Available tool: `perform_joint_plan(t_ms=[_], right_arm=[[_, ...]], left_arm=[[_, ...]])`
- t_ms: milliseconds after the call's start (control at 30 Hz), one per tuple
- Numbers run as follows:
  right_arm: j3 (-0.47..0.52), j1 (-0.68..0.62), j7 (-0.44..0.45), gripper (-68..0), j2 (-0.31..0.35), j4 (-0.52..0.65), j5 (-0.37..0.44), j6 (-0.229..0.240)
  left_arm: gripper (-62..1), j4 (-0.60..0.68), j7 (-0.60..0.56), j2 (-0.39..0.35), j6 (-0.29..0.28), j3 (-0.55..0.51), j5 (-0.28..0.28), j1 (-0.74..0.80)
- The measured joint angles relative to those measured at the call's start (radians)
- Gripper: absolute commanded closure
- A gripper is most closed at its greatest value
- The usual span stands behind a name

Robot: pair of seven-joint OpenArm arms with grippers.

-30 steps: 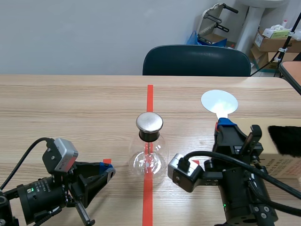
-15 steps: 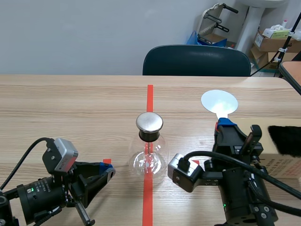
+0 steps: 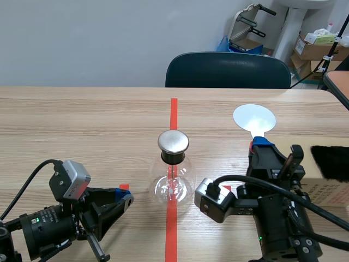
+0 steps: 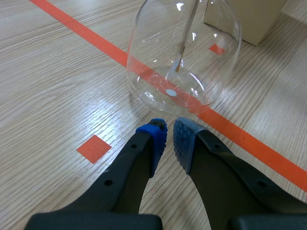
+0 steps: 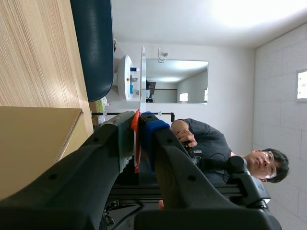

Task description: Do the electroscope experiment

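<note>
Here, flask [image 4: 184, 57] neck in view, left gripper [image 4: 169, 139] pressed together, right gripper [image 5: 139, 132] pinching white paddle [image 3: 253, 117].

Dark chair [image 3: 228, 70] pushed up to the far edge of the table [image 3: 76, 125], near its middle. Cardboard box [image 3: 330, 191] at the table's right edge, toward the near corner. Past the far right corner: stacked cartons [image 3: 313, 48], a walker [image 3: 248, 22] and a blue bag [image 3: 224, 43] by the wall [image 3: 82, 38]. In the right wrist view, a person [image 5: 211, 143] in a dark top.
</note>
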Motion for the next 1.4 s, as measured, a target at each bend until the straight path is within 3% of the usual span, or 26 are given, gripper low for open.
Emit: perform_joint_plan(t_ms=[900,1033,1400], right_arm=[[0.0,0.0,0.007,-0.9,0.0,0.0,0.0,-0.005],[0.0,0.0,0.067,-0.9,0.0,0.0,0.0,-0.04],[0.0,0.003,0.317,-0.9,0.0,0.0,-0.001,-0.044]], left_arm=[[-8.5,0.0,0.011,0.0,0.0,0.0,0.0,0.0],[-8.5,0.0,0.011,0.0,0.0,0.0,0.0,0.0],[-8.5,0.0,0.011,0.0,0.0,0.0,0.0,0.0]])
